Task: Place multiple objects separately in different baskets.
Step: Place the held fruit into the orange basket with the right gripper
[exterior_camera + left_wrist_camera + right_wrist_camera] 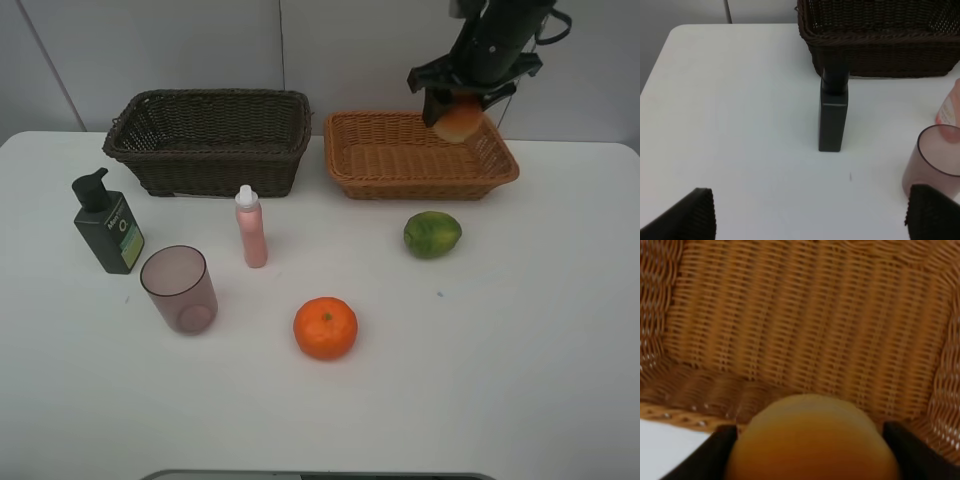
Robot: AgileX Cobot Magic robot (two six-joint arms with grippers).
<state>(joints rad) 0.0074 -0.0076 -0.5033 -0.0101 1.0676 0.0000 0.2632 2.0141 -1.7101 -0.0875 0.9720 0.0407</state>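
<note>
I see the orange (325, 328) nearest. Right hand (807, 430) pinches the red-yellow fruit (460, 122) over the tan basket (420, 187); left hand (811, 192) is spread.

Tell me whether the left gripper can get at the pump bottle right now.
Probably yes. The left gripper is open and the bottle stands upright ahead of it with nothing between them; the cup stands off to one side, near one finger.

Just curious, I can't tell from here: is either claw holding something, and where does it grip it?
The right gripper holds the red-yellow fruit by its two sides, over the tan basket. The left gripper holds nothing.
</note>
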